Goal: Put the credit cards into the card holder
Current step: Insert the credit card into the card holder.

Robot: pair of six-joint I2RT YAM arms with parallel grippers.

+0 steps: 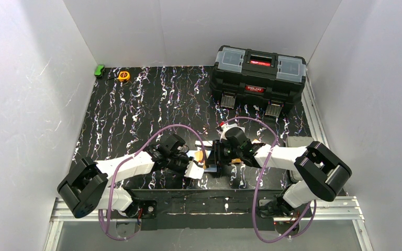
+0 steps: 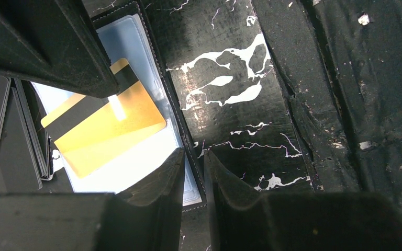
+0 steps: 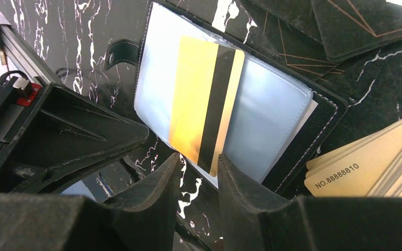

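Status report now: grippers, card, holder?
Left gripper slightly open above card holder edge. Right gripper open over yellow card on sleeve; insertion unclear. Other cards beside, not blocking.

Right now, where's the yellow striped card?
Centre of the right wrist view: the yellow striped card lies on the open card holder's bluish sleeve, near end at the right gripper's fingertips, loose card stack at lower right.

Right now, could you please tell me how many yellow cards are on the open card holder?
1: a striped yellow card lying on the card holder's clear sleeve; the sleeves may hide others.
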